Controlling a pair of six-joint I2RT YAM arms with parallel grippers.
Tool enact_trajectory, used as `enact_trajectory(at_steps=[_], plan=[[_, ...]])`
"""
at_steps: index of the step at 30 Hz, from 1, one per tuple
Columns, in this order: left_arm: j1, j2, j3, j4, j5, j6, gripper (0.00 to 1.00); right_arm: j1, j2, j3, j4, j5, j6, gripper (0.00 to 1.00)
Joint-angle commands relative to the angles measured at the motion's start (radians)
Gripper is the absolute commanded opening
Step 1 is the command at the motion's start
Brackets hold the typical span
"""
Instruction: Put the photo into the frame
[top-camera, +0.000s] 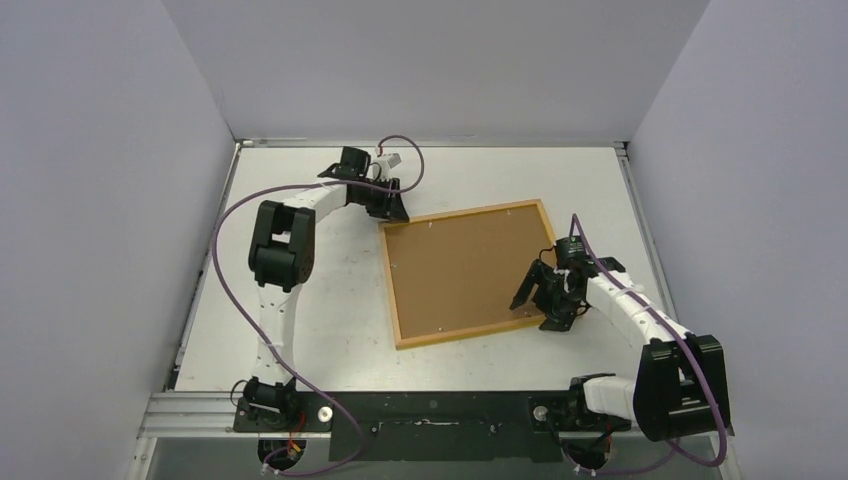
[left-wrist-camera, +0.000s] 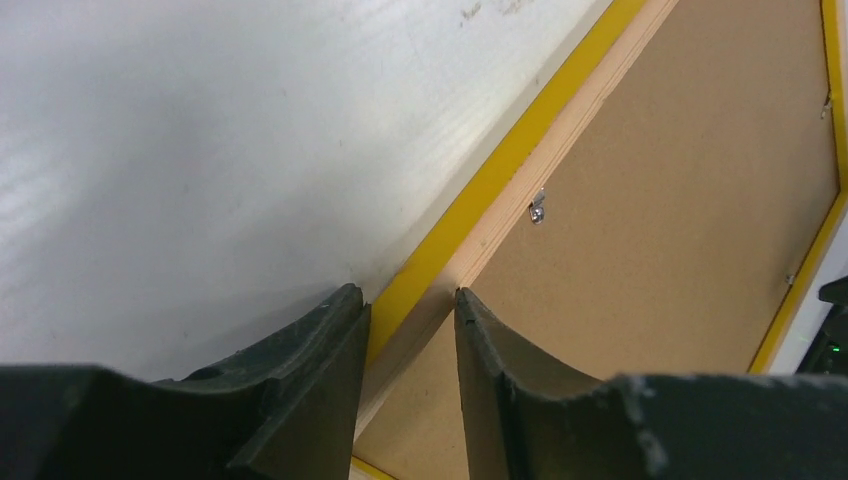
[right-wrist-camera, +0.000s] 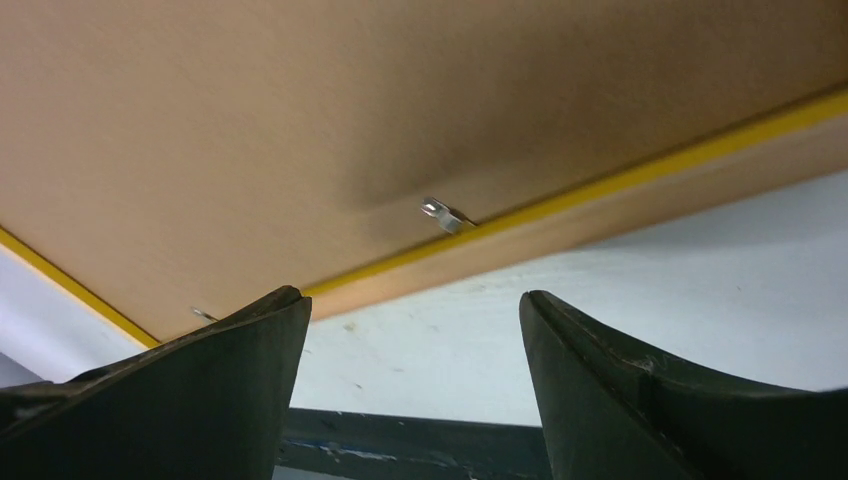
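The frame (top-camera: 392, 290) lies front down on the table, its light-wood back and yellow edge (left-wrist-camera: 500, 170) showing. A brown backing board (top-camera: 465, 270) fills it. The photo is hidden. My left gripper (top-camera: 390, 212) is at the frame's far left corner. In the left wrist view its jaws (left-wrist-camera: 408, 292) close on the frame's rail, one finger on the yellow outer side and one at the board's edge. My right gripper (top-camera: 545, 295) stands open at the frame's near right corner. Bare table shows between its fingers (right-wrist-camera: 410, 295), just off the frame's rim (right-wrist-camera: 600, 185).
Small metal tabs (left-wrist-camera: 538, 208) (right-wrist-camera: 445, 214) stick out over the backing board along the rail. Grey walls enclose the white table (top-camera: 300, 330) on three sides. A dark metal rail (top-camera: 430, 410) with both arm bases runs along the near edge.
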Motion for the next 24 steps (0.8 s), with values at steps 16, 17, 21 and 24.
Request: enact_trajectory(at_steps=[16, 17, 21, 24], plan=[[0.044, -0.236, -0.377, 0.077, -0.184, -0.219, 0.21, -0.007, 0.008, 0.103, 0.080, 0.151, 0.049, 0.78], [0.047, -0.234, -0.384, 0.086, -0.182, -0.232, 0.21, -0.007, -0.010, 0.111, 0.045, 0.160, 0.036, 0.78], [0.052, -0.233, -0.379, 0.103, -0.136, -0.245, 0.21, -0.007, -0.097, 0.086, -0.096, 0.187, 0.014, 0.79], [0.053, -0.233, -0.369, 0.099, -0.128, -0.243, 0.22, -0.007, -0.155, 0.016, -0.117, 0.191, 0.061, 0.79]])
